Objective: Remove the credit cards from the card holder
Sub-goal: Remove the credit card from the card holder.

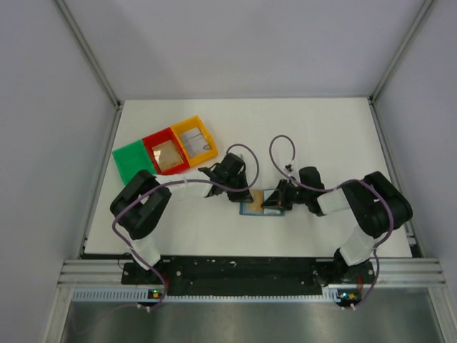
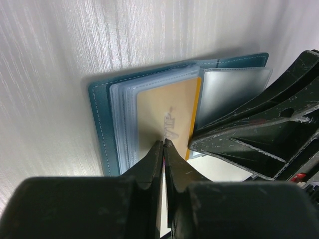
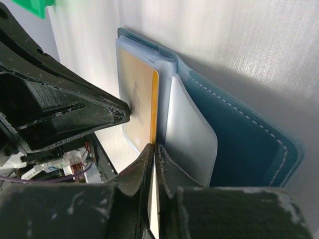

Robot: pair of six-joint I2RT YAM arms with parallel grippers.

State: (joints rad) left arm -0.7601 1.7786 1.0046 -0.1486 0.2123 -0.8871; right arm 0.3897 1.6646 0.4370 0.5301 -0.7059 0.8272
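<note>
The blue card holder (image 1: pixel 254 209) lies open on the table between my two grippers. In the left wrist view the card holder (image 2: pixel 102 124) shows pale plastic sleeves with a tan credit card (image 2: pixel 164 109) in the top one. My left gripper (image 2: pixel 163 142) is shut, its tips resting on that card's near edge. My right gripper (image 3: pixel 155 147) is also shut, its tips down at the card's yellow edge (image 3: pixel 155 107), beside a loose clear sleeve (image 3: pixel 192 134) that curls up off the blue cover (image 3: pixel 244 139). From above, the left gripper (image 1: pixel 246 194) and right gripper (image 1: pixel 274 201) nearly meet.
Green (image 1: pixel 132 161), red (image 1: pixel 166 152) and yellow (image 1: pixel 195 138) trays stand in a row at the back left; the red and yellow ones each hold a card. Grey walls close in the table on three sides.
</note>
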